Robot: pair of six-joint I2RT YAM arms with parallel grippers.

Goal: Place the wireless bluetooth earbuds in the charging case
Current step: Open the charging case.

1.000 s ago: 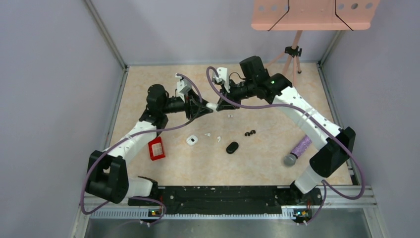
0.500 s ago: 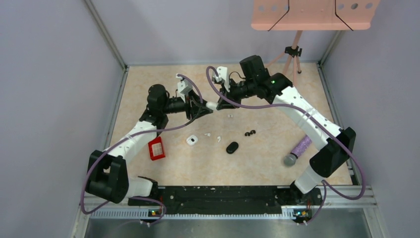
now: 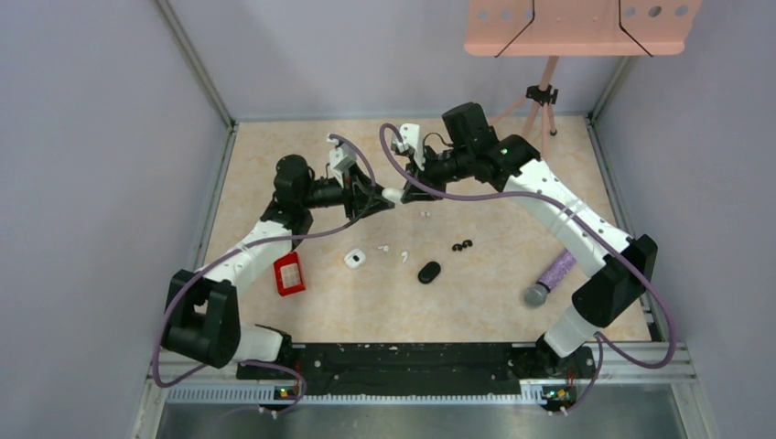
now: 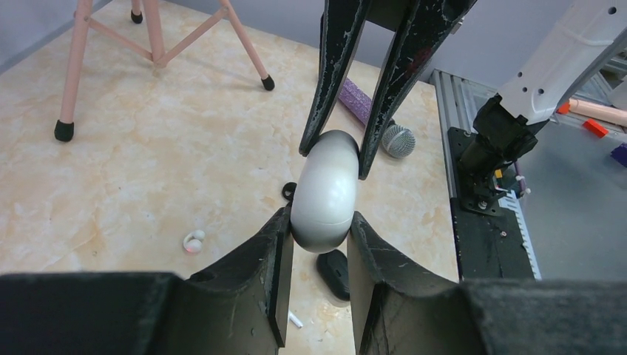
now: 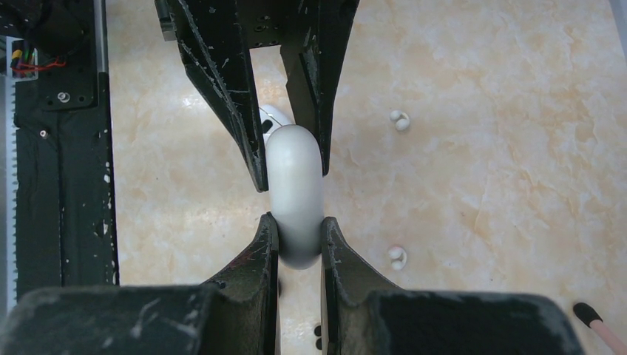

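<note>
Two grippers clamped one closed white charging case (image 4: 325,188) in mid-air. The left gripper (image 4: 319,217) pinched one end and the right gripper (image 5: 297,220) the other. On the table (image 3: 274,183) below lay a red box (image 3: 289,273), a small white case (image 3: 355,259) with contents unclear, loose white earbuds (image 3: 404,257), a shut black case (image 3: 429,272) and loose black earbuds (image 3: 462,245).

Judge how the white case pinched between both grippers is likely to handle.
The white case looks glossy and rounded, so it may slip under a pinch. It shows no dent where the left gripper and right gripper pinch it, so it is probably rigid. Set down, it could roll.
</note>
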